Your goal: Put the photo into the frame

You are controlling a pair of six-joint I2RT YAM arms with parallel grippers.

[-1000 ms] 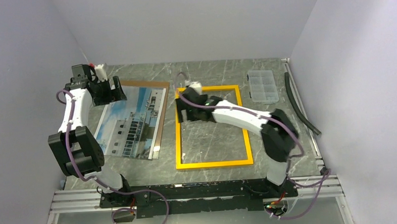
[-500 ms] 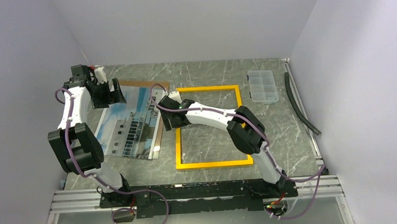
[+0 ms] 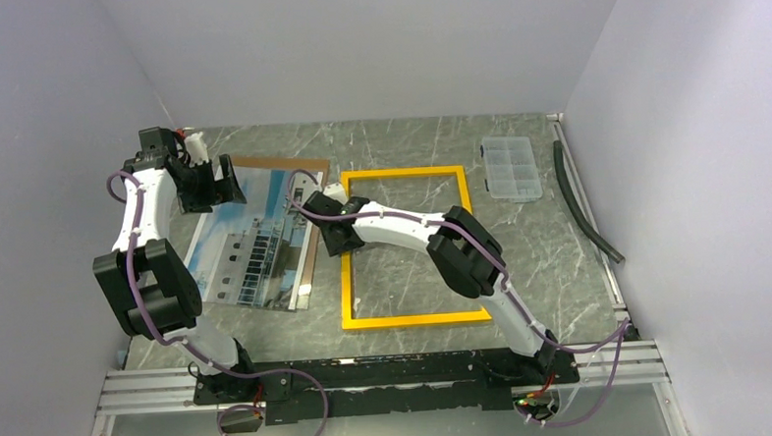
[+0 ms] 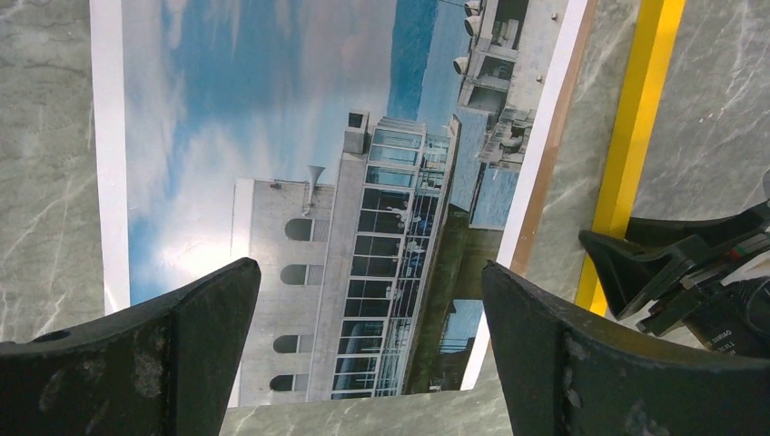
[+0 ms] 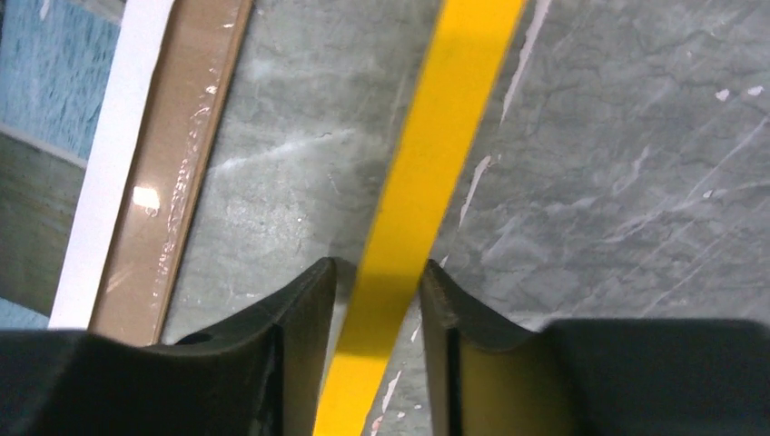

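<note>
The photo (image 3: 250, 239), a white building against blue sky, lies face up on the table's left side; in the left wrist view the photo (image 4: 272, 136) fills the middle of the picture. The frame (image 3: 416, 320), a thin yellow rectangle, lies flat to its right. My right gripper (image 3: 336, 235) is down on the frame's left bar. In the right wrist view its jaws (image 5: 377, 265) straddle the yellow bar (image 5: 436, 136), closed in against both sides. My left gripper (image 3: 218, 181) hovers wide open over the photo's far end, jaws (image 4: 370, 268) holding nothing.
A brown backing board (image 3: 310, 266) lies under the photo, its edge (image 5: 182, 163) showing next to the frame. A clear compartment box (image 3: 511, 168) sits at the back right. A black hose (image 3: 583, 209) runs along the right wall.
My right arm swung left from inside the frame's top-left corner onto its left bar, and its jaws narrowed around the bar. The left arm, photo and frame stayed put.
</note>
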